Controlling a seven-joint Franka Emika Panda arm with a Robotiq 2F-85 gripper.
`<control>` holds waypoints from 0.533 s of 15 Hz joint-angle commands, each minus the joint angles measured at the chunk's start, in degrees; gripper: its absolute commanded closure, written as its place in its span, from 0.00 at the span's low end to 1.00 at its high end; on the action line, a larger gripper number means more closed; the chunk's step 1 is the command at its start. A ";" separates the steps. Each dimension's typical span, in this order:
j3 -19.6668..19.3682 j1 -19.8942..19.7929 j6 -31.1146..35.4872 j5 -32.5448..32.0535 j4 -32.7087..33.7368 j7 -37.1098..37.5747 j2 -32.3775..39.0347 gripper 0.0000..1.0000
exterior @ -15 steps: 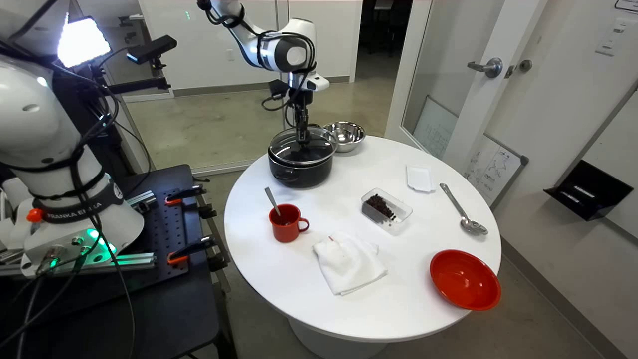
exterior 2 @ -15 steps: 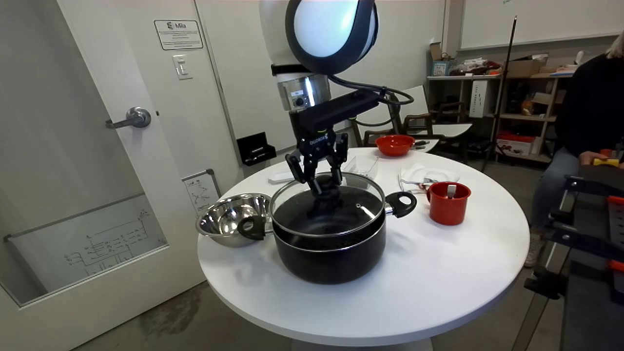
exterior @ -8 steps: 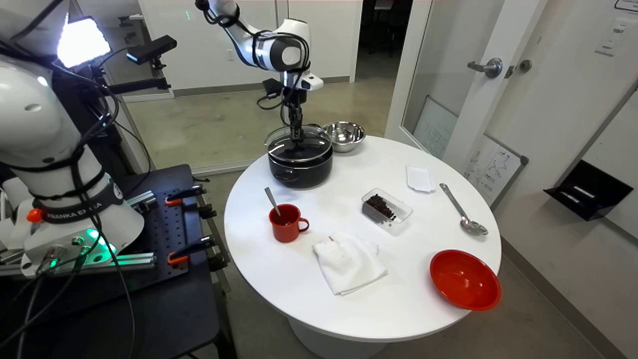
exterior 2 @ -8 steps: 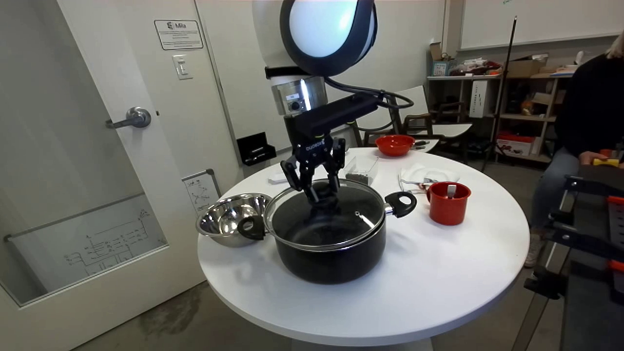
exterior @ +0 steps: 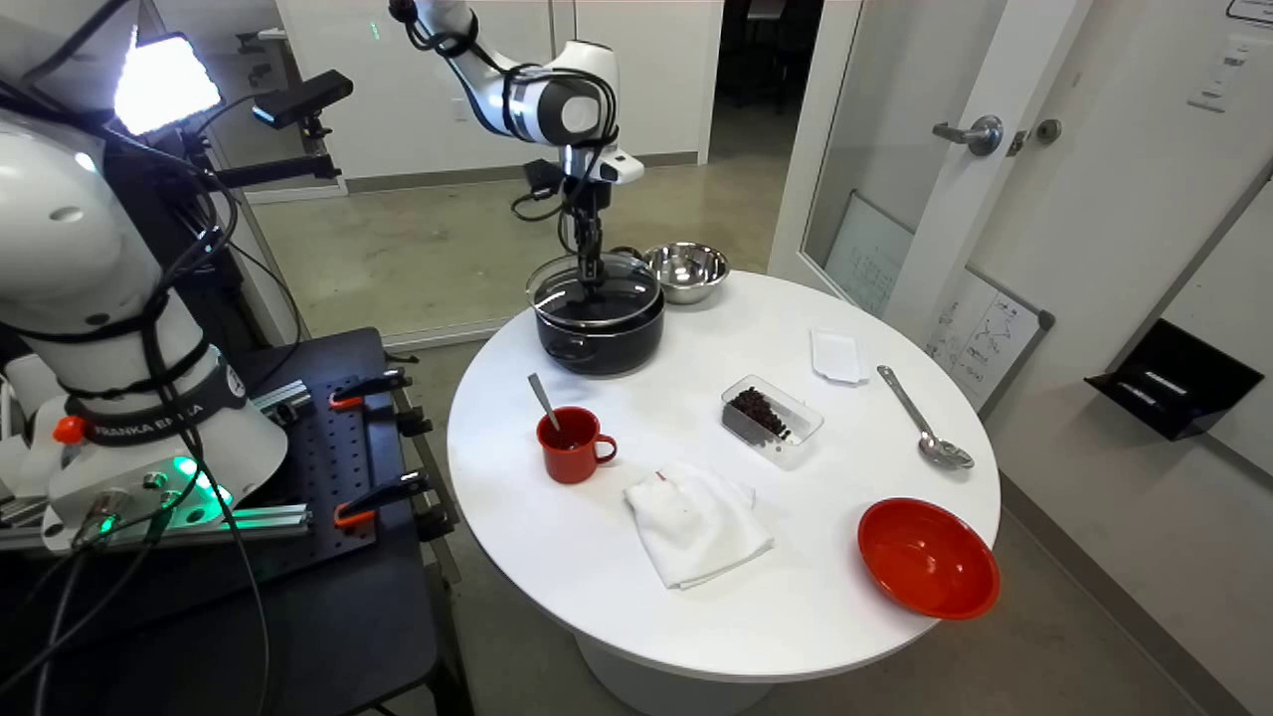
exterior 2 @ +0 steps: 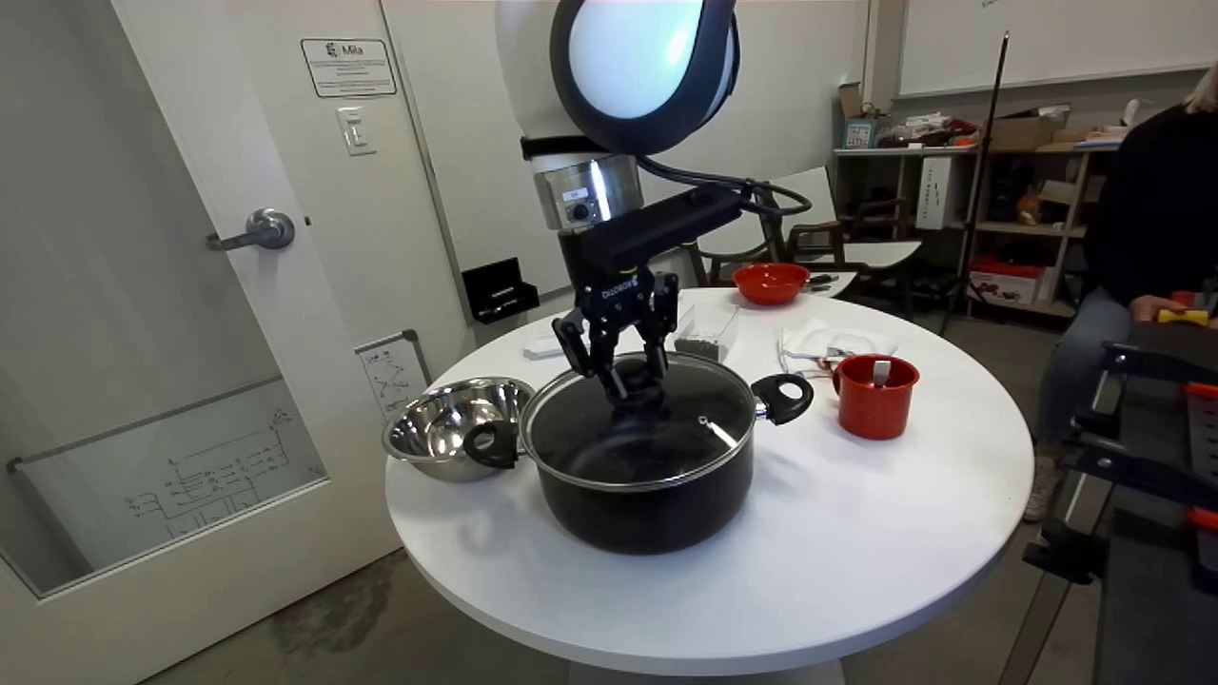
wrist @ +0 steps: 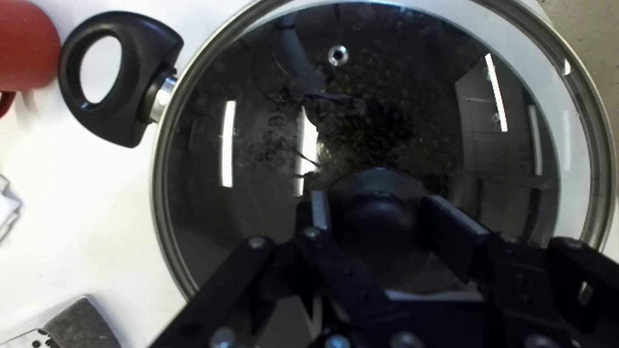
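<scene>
Fingers (wrist: pixel 320 212) are clamped on the knob (wrist: pixel 379 208) of the glass lid (exterior 2: pixel 638 447). Lid is over the black pot (exterior 2: pixel 647 518), near the bench (exterior: pixel 796 617) edge, just beside the steel bowl (exterior 2: pixel 447 433). Vs a second ago: lid is lower and shifted slightly; in an exterior view the strip of pot that showed under it is gone. So the pot is mostly covered, but not squarely: wrist view shows white bench through the glass along the side away from the red mug (wrist: pixel 24 48). Either off-centre or not fully down, can't tell which. Readable text: "Mila" on the wall sign (exterior 2: pixel 348 67), rest too small; "ROBOTIQ", upside down, on the housing (exterior 2: pixel 618 295) above the fingers; "FRANKA EM…" on the base collar (exterior: pixel 124 430), partly covered. Handwriting on the small whiteboard (exterior 2: pixel 228 466): illegible.
</scene>
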 commanded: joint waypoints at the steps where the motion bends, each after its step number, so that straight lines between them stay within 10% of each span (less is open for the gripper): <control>1: -0.46 -0.06 0.20 0.66 -0.43 -0.33 -0.98 0.74; 8: -0.81 -1.49 2.49 1.89 -0.65 -0.57 -0.90 0.74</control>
